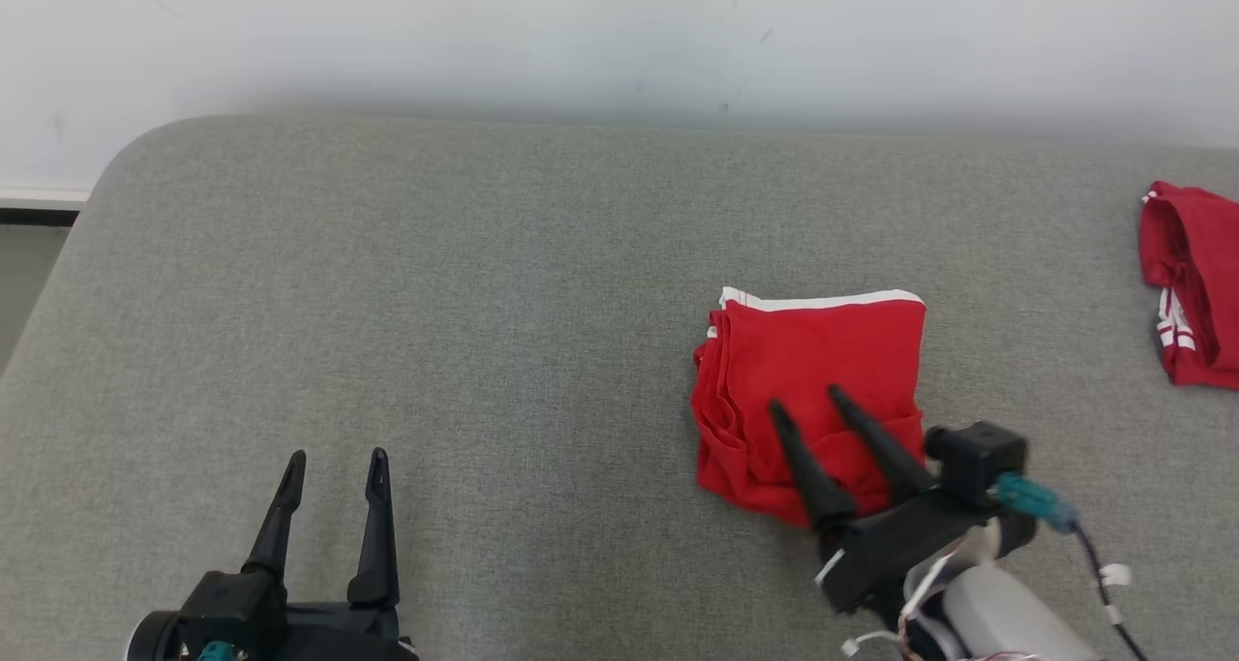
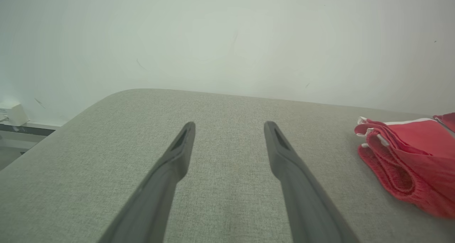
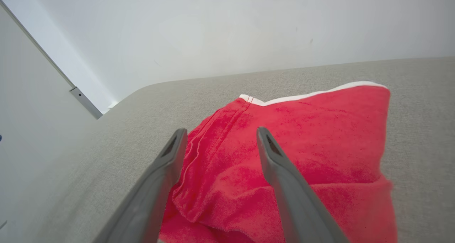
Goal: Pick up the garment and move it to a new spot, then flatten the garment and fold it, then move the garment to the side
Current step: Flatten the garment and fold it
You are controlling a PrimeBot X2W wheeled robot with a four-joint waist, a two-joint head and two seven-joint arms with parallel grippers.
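Observation:
The garment (image 1: pixel 813 371) is a red piece with white trim, folded into a rough square right of the middle of the grey padded surface. It also shows in the right wrist view (image 3: pixel 302 150) and at the right edge of the left wrist view (image 2: pixel 408 157). My right gripper (image 1: pixel 805 400) hovers over the garment's near half, fingers spread and open, with nothing between them (image 3: pixel 218 134). My left gripper (image 1: pixel 334 463) stands open at the lower left over bare surface, well away from the garment (image 2: pixel 229 125).
A second red garment with white stripes (image 1: pixel 1186 284) lies at the far right edge of the grey surface (image 1: pixel 436 303). A white wall runs behind it. The surface's rounded corner and drop-off are at the far left.

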